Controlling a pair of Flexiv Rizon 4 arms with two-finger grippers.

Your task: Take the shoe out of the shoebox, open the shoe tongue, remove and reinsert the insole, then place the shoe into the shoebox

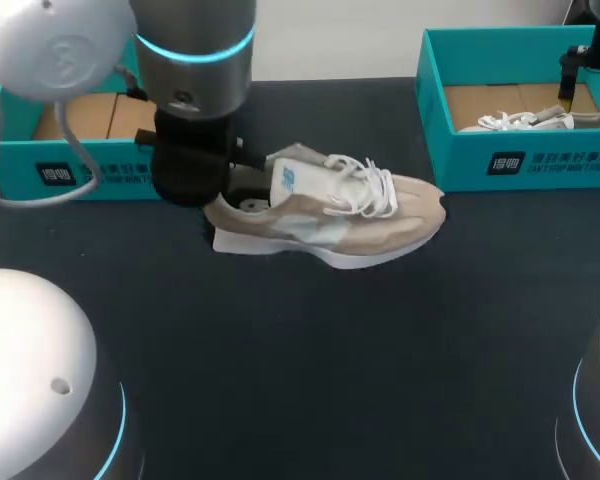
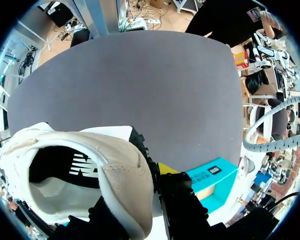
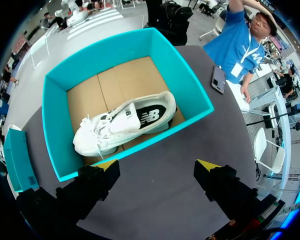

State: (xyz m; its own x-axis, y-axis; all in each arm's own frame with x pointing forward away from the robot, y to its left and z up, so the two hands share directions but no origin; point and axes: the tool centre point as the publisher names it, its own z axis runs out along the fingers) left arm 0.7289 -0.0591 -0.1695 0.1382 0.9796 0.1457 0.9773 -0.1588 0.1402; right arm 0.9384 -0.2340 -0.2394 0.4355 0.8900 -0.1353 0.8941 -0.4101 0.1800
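Note:
A beige and white shoe (image 1: 330,215) with white laces is held in the air above the dark table, toe pointing right. My left gripper (image 1: 230,195) is at its heel, mostly hidden under the wrist. In the left wrist view the left gripper (image 2: 137,195) is shut on the heel wall of the shoe (image 2: 90,170), one finger inside the opening and the yellow-tipped finger (image 2: 166,168) outside. My right gripper (image 1: 577,70) hangs open over the right teal shoebox (image 1: 520,160). Ahead of the right gripper (image 3: 157,167), a second white shoe (image 3: 125,125) lies in that shoebox (image 3: 55,130).
A left teal shoebox (image 1: 70,170) with a cardboard floor stands behind my left arm. A dark phone (image 3: 219,80) lies on the table beside the right box. Bare tabletop (image 1: 310,360) stretches in front of the shoe.

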